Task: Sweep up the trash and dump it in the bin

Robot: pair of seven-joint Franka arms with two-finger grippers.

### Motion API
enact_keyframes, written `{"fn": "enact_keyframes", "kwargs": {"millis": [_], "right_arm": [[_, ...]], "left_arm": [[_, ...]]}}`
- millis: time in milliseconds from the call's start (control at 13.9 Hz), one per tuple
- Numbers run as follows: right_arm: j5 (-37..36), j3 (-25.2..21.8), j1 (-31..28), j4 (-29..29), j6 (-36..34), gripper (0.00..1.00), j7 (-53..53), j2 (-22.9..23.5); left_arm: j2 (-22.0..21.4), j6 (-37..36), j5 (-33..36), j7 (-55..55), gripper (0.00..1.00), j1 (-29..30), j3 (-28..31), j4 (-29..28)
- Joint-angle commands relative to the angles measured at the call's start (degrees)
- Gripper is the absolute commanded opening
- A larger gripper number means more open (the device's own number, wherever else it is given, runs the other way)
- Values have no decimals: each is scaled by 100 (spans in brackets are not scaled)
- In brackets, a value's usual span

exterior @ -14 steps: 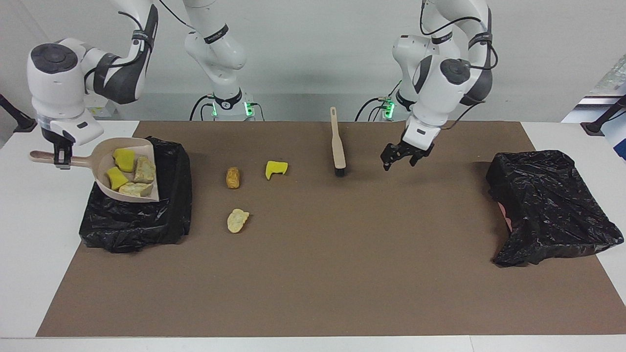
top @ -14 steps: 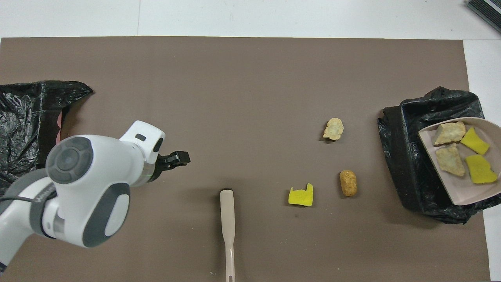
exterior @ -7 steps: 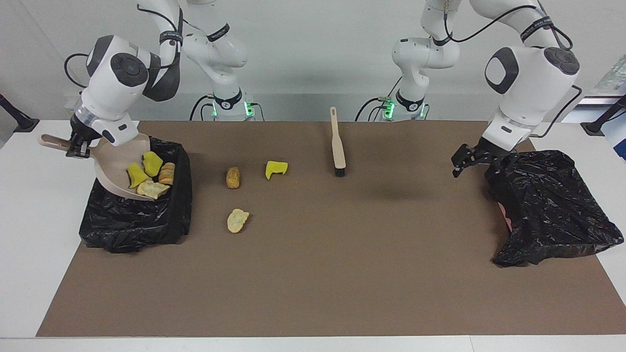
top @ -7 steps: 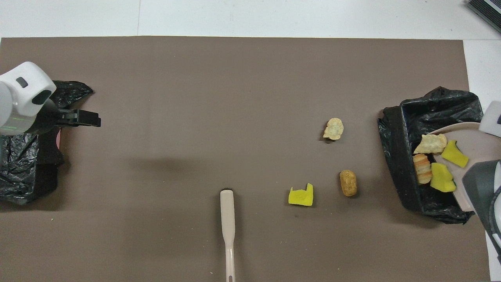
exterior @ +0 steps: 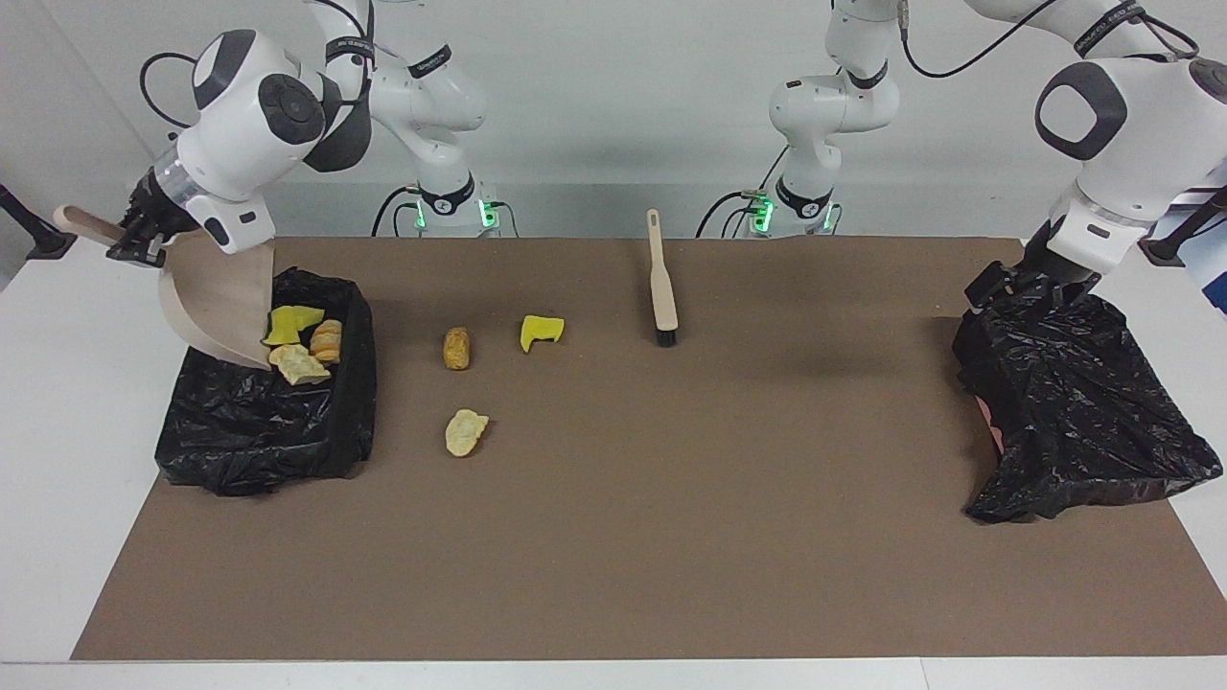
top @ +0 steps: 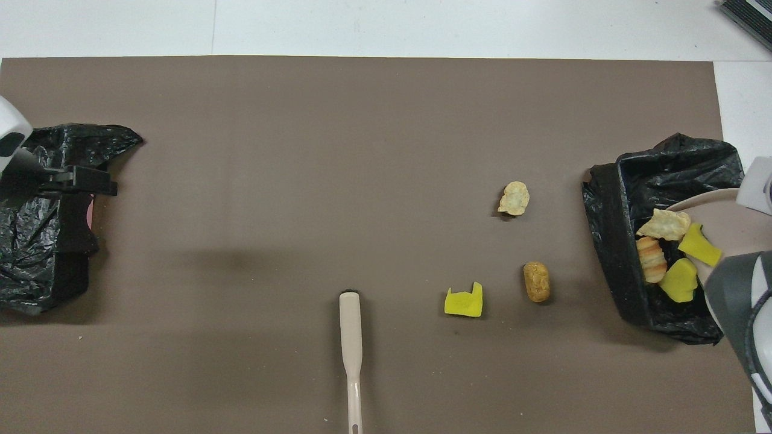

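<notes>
Beige plastic dustpan (exterior: 219, 302), gripped by the handle in the right gripper (exterior: 134, 235), tips yellow sponge chunks and crusty lumps (exterior: 299, 343) into the black-bagged bin (exterior: 259, 436). Pieces could snag on the lip or bounce out; three more (exterior: 472, 374) lie on the mat beside it. Left gripper (exterior: 997, 284) moves wide open over the other crumpled black bag (exterior: 1083, 412).

Plain pale grey wall (exterior: 613, 86) at the far end, evenly lit, with soft shadows on it. White bench (exterior: 57, 460) below, mostly covered by a large brown mat (exterior: 671, 498). Dark stand feet (exterior: 34, 235) at both far corners. Dark ribbed panel (top: 748, 15) in one corner of the overhead view.
</notes>
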Motion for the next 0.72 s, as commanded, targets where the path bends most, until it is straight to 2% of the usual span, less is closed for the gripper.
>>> {"fn": "enact_keyframes", "kwargs": {"millis": [0, 143, 358, 502, 645], "right_arm": [[-169, 53, 0, 0, -208, 0, 126, -202], [-46, 71, 0, 245, -261, 0, 170, -185], [646, 123, 140, 623, -270, 0, 222, -18], [1060, 150, 246, 720, -393, 0, 722, 9], [1682, 404, 264, 913, -516, 0, 1169, 131]], "left_arm": [[117, -598, 91, -682, 100, -52, -114, 632], [109, -871, 117, -922, 100, -70, -175, 747], [-14, -1162, 284, -922, 100, -210, -281, 862], [-181, -1267, 328, -887, 100, -246, -281, 792], [-190, -1390, 328, -870, 100, -220, -264, 809]]}}
